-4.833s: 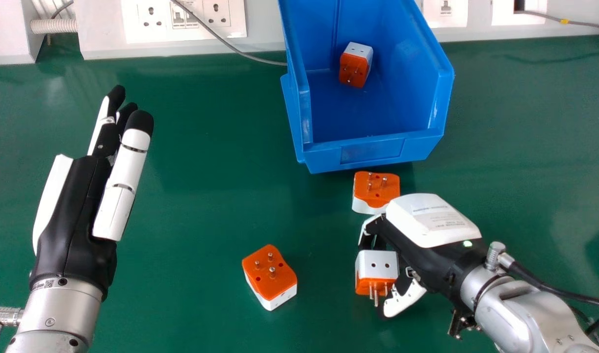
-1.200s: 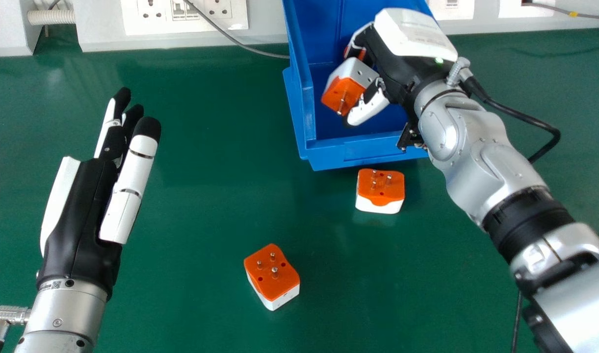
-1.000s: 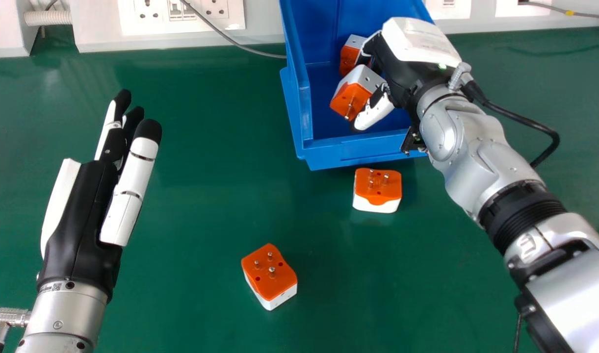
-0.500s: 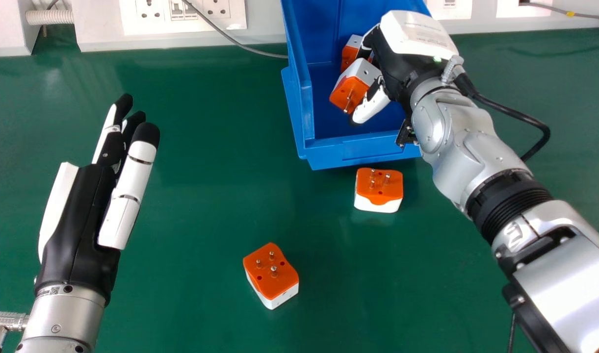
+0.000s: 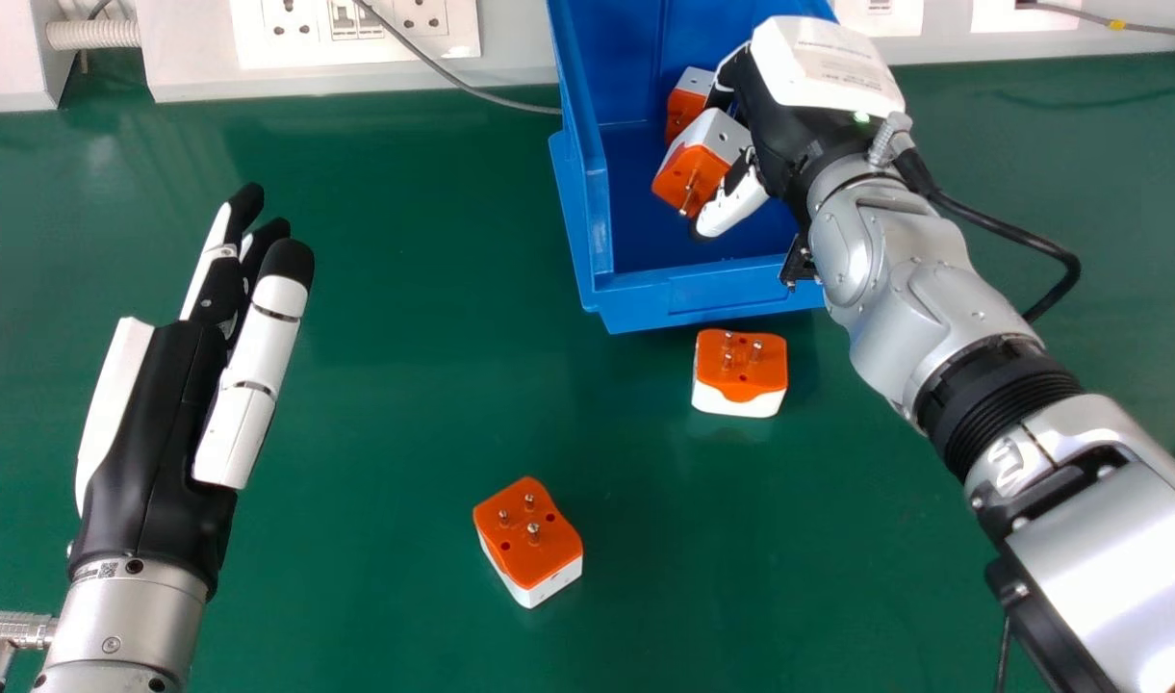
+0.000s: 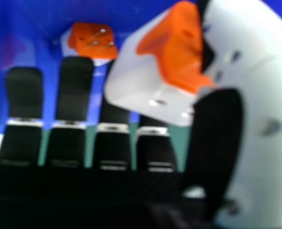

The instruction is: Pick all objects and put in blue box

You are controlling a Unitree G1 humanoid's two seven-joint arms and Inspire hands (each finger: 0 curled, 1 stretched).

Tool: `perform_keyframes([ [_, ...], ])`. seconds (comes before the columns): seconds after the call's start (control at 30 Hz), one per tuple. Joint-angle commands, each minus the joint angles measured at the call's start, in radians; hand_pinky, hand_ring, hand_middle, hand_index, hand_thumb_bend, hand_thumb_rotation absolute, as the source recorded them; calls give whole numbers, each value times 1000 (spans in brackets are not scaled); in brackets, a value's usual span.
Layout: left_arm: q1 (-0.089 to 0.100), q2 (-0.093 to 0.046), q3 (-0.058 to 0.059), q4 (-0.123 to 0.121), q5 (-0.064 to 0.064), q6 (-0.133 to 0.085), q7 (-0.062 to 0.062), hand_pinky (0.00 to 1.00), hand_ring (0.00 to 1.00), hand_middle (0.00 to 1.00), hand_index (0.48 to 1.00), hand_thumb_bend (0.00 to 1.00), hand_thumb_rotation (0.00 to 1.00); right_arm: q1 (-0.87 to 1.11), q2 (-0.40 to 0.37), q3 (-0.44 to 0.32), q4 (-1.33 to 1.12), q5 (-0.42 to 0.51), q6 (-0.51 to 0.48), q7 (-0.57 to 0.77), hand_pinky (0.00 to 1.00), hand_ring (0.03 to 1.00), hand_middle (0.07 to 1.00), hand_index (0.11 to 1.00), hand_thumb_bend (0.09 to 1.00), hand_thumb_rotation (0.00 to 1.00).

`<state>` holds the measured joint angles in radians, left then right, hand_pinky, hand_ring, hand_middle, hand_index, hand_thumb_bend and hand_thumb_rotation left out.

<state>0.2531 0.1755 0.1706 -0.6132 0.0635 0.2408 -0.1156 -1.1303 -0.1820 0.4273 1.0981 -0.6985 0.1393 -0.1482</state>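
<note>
My right hand (image 5: 789,106) is over the inside of the blue box (image 5: 635,296), its fingers and thumb closed on an orange and white adapter (image 5: 700,159). In the right hand view, the held adapter (image 6: 150,86) lies between the thumb and fingers of my right hand (image 6: 217,138). A second adapter (image 5: 687,101) rests in the box just beyond the held one, partly covered by the hand; the right hand view has this boxed adapter (image 6: 90,42) too. On the table, one adapter (image 5: 739,375) stands just before the box and another (image 5: 529,539) nearer me. My left hand (image 5: 164,404) is open at the left.
Behind the green table (image 5: 385,385) runs a white panel with sockets (image 5: 356,34). A grey cable (image 5: 443,72) hangs down to the box's left side. My right forearm crosses the right part of the table, with a black cable (image 5: 1015,231) looping beside it.
Since the oldest frame, my right hand has carried its adapter from the table up and away into the box area. Over the last half second it has barely shifted. My left hand moved slightly.
</note>
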Motion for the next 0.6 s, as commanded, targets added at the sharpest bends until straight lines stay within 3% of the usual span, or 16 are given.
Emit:
perform_keyframes([
  [0.0,4,5,-1,-29,5,-20,5,884,956,960,976,503,1000,-37,-5,-3,-14,11,-5,-16,326,419,517,535,492,0],
  [0.33,0,6,3,-26,1,-14,4,880,953,959,975,499,1000,-34,-1,0,-21,24,22,15,335,422,518,522,495,0],
  [0.57,-2,4,-2,-29,3,-13,7,879,953,959,975,499,1000,-40,-6,16,-17,18,26,20,337,423,518,519,495,0],
])
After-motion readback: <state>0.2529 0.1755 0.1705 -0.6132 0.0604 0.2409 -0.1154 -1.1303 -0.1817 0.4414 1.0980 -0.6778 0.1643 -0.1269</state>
